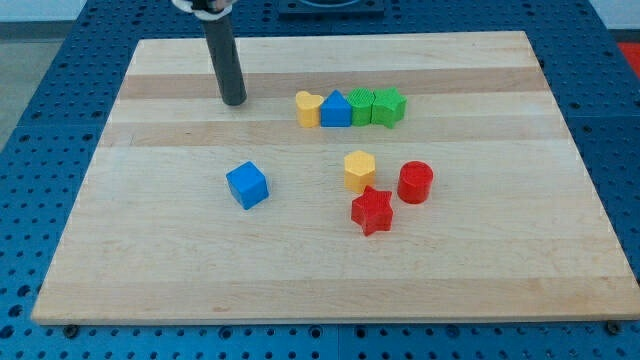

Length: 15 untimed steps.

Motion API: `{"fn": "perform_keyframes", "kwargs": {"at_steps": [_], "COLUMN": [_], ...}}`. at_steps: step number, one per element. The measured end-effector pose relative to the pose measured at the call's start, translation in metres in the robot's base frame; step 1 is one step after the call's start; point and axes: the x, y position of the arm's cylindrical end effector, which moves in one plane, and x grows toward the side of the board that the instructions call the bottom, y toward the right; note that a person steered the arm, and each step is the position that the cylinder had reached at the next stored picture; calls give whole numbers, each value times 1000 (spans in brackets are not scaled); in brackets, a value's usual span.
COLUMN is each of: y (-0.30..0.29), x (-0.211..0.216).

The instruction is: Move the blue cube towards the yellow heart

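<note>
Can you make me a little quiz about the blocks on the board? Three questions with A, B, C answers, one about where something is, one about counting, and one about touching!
1. Where is the blue cube from the yellow heart?
A. lower and to the view's left
B. straight above
C. far to the view's right

2. How many red blocks are on the board?
A. one
B. two
C. four

3. Is my tip touching the blue cube?
A. yes, pressed on it
B. no, bare wood lies between them
C. it sits on top

Answers: 1 A, the cube sits below and left of the heart. 2 B, a red star and a red cylinder. 3 B, the tip stands near the view's top, apart from the cube.
</note>
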Motion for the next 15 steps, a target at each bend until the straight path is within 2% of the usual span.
{"fn": "perform_keyframes", "kwargs": {"at_steps": [6,9,12,15], "y": [0,57,38,11], "x": [186,194,165,160]}}
